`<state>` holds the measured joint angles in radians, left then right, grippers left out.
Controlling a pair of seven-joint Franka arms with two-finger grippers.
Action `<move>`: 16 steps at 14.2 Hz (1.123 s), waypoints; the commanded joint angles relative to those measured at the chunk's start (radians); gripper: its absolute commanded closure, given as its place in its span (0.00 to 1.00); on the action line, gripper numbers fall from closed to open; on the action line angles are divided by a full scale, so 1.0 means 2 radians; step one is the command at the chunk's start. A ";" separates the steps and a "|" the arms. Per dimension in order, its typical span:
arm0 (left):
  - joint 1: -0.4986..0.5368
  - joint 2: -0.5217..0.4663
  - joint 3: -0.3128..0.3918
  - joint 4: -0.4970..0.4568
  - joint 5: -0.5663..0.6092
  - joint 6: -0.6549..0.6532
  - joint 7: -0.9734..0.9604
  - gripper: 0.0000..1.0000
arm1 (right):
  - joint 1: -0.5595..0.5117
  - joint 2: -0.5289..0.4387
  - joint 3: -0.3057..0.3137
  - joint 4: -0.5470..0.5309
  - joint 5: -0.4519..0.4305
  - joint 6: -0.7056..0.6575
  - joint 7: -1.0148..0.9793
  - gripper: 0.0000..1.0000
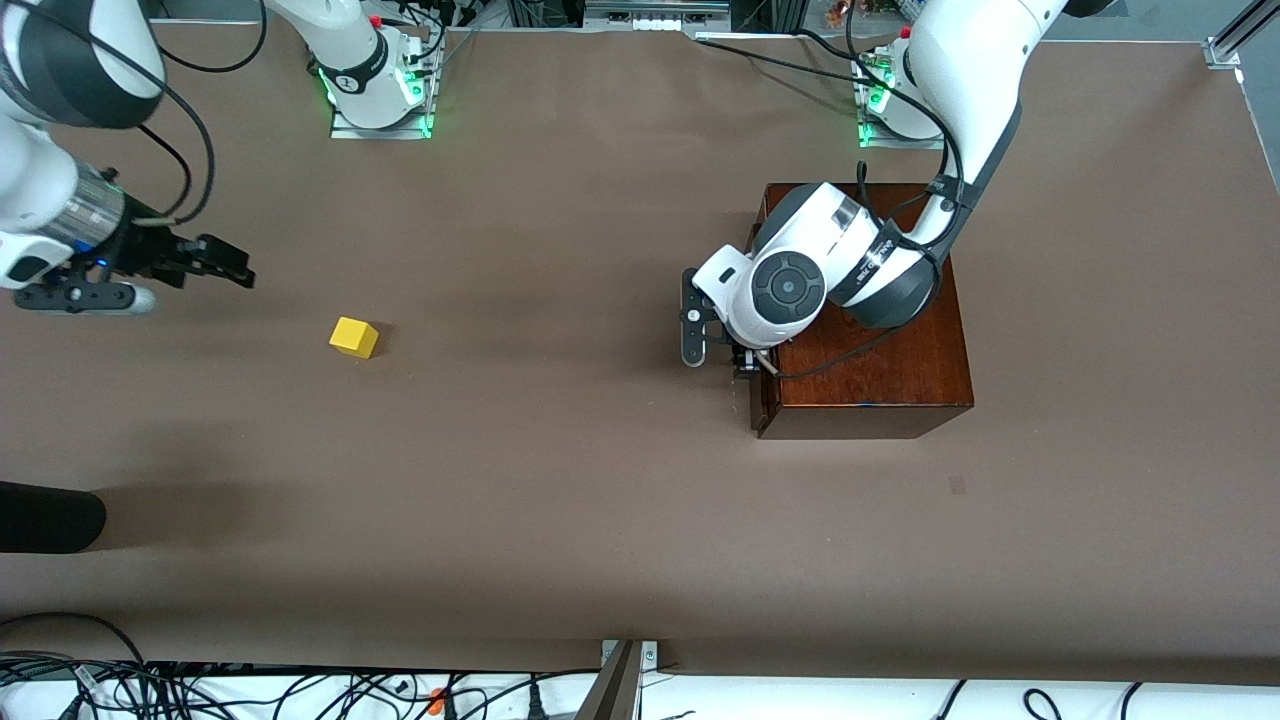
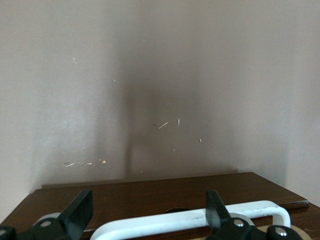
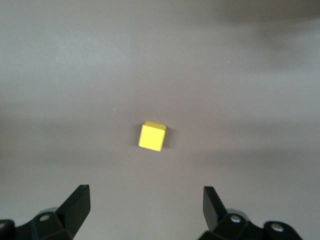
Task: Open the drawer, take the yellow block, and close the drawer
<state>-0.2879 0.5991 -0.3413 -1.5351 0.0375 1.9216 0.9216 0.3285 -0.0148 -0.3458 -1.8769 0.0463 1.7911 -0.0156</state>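
The yellow block [image 1: 354, 337] lies on the bare brown table toward the right arm's end, out of the drawer; it also shows in the right wrist view [image 3: 152, 136]. My right gripper [image 1: 238, 268] is open and empty beside the block, apart from it, and its fingers [image 3: 75, 205] stand wide. The dark wooden box [image 1: 880, 370] stands toward the left arm's end. Its drawer [image 2: 125, 192] looks pushed in or nearly so. My left gripper [image 2: 148, 200] is open at the drawer's front, its fingers on either side of a stretch of the white loop handle [image 2: 190, 217]. In the front view the left wrist hides the gripper.
A dark rounded object [image 1: 50, 520] pokes in at the table's edge near the right arm's end, nearer the front camera than the block. Cables lie along the table's near edge [image 1: 300, 690].
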 commanded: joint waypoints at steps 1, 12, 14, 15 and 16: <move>0.001 -0.046 -0.003 0.001 0.002 -0.019 -0.038 0.00 | 0.001 0.016 0.000 0.080 -0.016 -0.088 0.004 0.00; 0.075 -0.117 0.005 0.131 0.067 -0.219 -0.236 0.00 | -0.125 0.016 0.112 0.145 -0.041 -0.165 0.005 0.00; 0.096 -0.124 0.005 0.152 0.066 -0.248 -0.273 0.00 | -0.211 0.015 0.202 0.145 -0.042 -0.165 0.007 0.00; 0.108 -0.128 0.004 0.159 0.065 -0.263 -0.288 0.00 | -0.225 0.015 0.216 0.145 -0.042 -0.165 0.007 0.00; 0.120 -0.132 0.003 0.162 0.063 -0.277 -0.306 0.00 | -0.226 0.015 0.217 0.146 -0.042 -0.164 0.007 0.00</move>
<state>-0.0878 0.3468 -0.3186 -1.2494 0.1472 1.4313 0.3790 -0.0694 0.0037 0.0316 -1.6192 -0.0279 1.4885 -0.0110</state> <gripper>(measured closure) 0.000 0.000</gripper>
